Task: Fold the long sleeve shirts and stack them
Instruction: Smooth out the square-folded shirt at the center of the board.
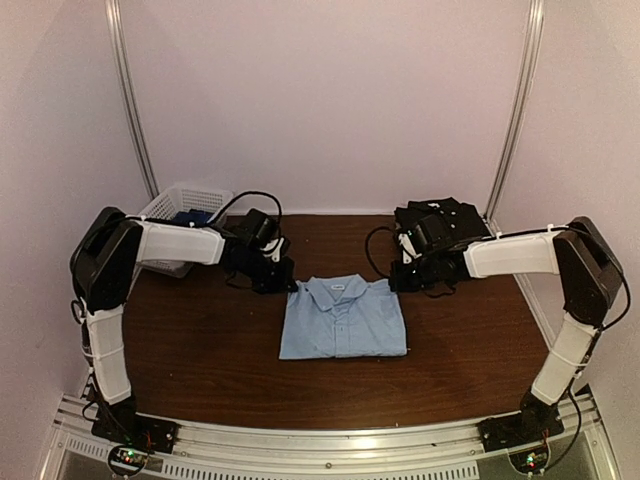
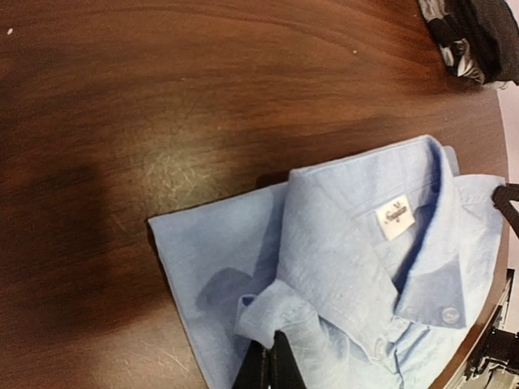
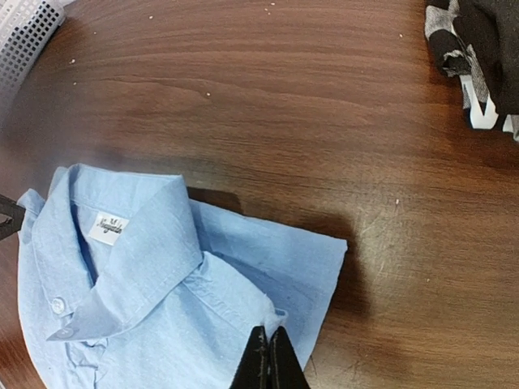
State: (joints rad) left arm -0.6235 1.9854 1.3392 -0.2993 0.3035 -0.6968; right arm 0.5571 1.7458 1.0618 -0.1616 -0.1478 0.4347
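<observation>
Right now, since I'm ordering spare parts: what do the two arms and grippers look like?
The left arm and right arm both have white tubular links between bulky black joint housings. A black cable loops near each wrist. The left gripper and right gripper are slim, black and tapered. Small green lights glow at the bases.

We see a dark brown wooden worktop (image 1: pixel 200 340), its grain running side to side and its surface finely scratched, with a dull sheen where the light catches it. Pale, plain walls (image 1: pixel 320 90) close it in at the back and on both sides. A slim metal post (image 1: pixel 130 100) rises at each back corner, and a ribbed aluminium rail (image 1: pixel 330 445) runs along the front edge.
</observation>
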